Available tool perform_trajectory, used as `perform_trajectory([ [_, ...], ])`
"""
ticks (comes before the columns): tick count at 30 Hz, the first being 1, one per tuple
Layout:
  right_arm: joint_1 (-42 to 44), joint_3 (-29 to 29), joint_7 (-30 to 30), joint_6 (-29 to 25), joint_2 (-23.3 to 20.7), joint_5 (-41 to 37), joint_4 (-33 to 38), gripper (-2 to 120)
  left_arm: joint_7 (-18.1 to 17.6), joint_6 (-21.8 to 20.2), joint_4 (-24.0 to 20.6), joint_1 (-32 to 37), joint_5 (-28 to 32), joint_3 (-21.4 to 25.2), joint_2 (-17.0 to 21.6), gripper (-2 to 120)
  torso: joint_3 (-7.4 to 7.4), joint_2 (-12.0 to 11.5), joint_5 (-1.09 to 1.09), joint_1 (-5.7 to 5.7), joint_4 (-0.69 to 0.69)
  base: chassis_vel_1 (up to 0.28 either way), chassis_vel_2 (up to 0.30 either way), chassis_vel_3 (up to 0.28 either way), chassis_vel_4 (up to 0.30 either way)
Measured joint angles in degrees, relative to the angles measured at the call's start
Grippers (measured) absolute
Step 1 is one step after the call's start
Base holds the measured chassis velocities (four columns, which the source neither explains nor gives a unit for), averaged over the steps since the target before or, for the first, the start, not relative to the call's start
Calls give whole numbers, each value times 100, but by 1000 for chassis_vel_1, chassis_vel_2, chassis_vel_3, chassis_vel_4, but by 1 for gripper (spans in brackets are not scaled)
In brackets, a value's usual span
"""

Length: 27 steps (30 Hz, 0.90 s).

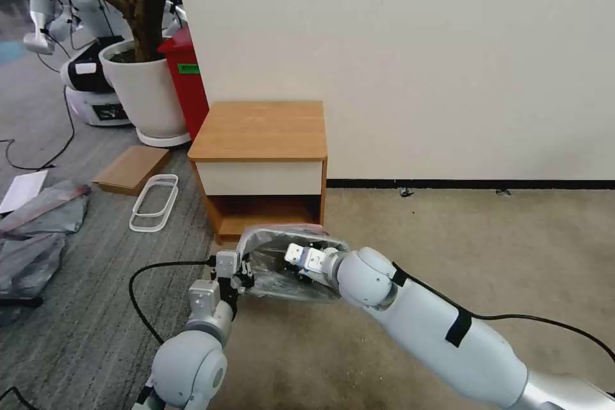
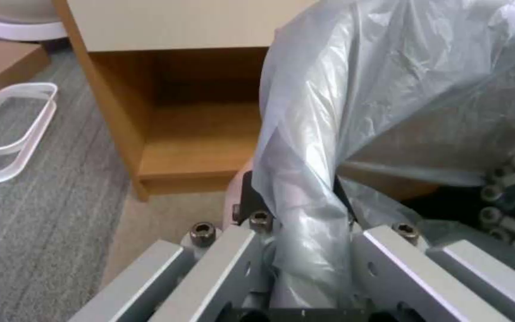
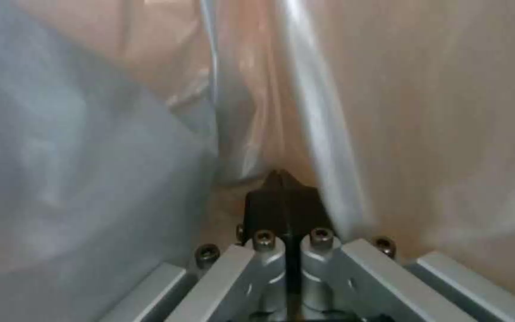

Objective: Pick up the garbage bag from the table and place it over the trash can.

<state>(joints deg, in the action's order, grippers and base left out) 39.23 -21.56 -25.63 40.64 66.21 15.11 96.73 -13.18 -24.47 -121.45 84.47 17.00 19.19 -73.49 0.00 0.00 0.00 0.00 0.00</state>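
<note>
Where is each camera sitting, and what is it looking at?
Head view: high on the robot, looking down at the orange-brown wooden nightstand; both arms reach the thin grey plastic bag over the trash can.
Left wrist view: behind the left gripper, pinching a bag fold, facing the nightstand's open shelf.
Right wrist view: behind the right gripper, fingers closed, inside the bag.
Shared: the bag shows in all three.

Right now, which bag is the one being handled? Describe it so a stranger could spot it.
In front of the wooden nightstand, low on the beige carpet, the garbage bag is stretched open between both grippers. Unlike the flat grey bags far left, it is puffed out.
</note>
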Motion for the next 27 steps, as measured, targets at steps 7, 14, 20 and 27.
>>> perform_trajectory([
  [7,111,-3,23,0,83,331,-59,0,-25,-6,14,-59,28,-55,-54,1,0,0,0,0,0,0,0,0,0],
  [14,155,-16,24,-6,238,546,-342,0,-39,-30,28,-90,61,-151,-125,1,0,0,0,0,0,0,0,0,0],
  [20,137,10,24,-9,220,535,-558,0,-39,-37,7,-60,125,-159,-141,1,0,0,0,0,0,0,0,0,0],
  [27,144,35,22,-11,296,516,-800,0,-32,-112,-42,-22,239,-179,-147,1,0,0,0,0,0,0,0,0,0],
])
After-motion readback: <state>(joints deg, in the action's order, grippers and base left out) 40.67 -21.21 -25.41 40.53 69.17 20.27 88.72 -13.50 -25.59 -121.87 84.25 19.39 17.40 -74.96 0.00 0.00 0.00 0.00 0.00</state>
